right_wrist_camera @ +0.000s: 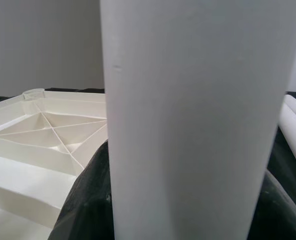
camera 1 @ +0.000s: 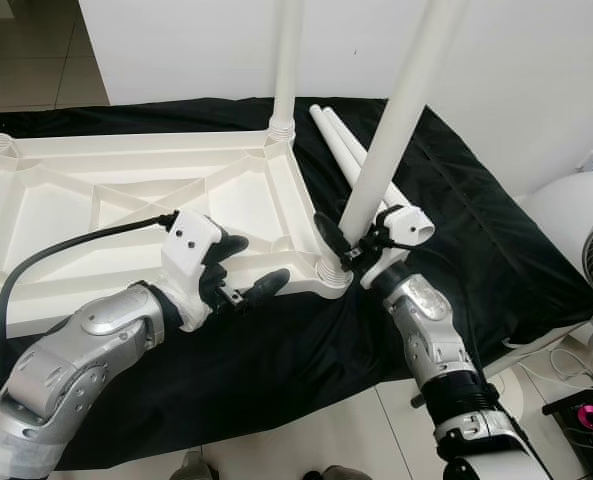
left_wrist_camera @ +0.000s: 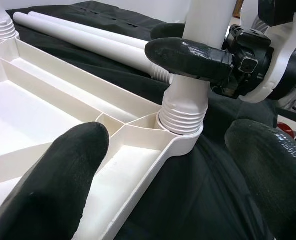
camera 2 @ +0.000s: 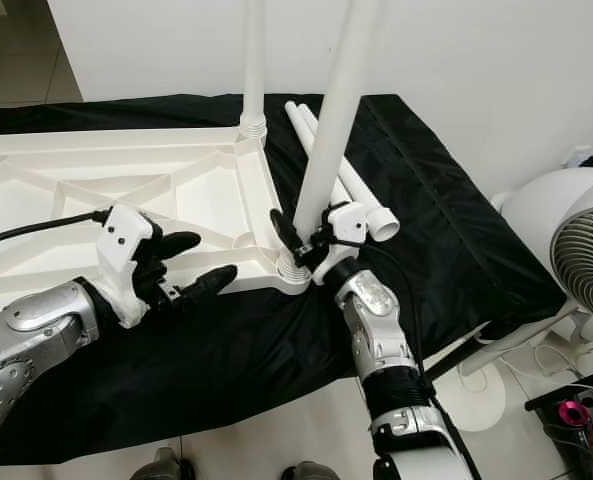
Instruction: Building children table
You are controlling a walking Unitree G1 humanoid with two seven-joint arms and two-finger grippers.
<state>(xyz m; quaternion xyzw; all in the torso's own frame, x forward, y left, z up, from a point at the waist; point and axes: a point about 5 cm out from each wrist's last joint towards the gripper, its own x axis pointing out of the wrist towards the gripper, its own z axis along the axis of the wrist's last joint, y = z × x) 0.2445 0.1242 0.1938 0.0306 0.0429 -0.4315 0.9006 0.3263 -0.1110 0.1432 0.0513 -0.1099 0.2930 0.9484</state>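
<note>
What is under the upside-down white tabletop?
The tabletop lies on a black cloth that spreads past it on every visible side. Two loose white legs lie on that cloth beside it. Whatever supports the cloth underneath is covered.

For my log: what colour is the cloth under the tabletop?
Black cloth, plain; clearest in the left eye view.

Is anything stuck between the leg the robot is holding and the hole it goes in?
Nothing visible. The right end effector grips the leg just above its threaded end, which already sits in the corner socket of the tabletop.
</note>
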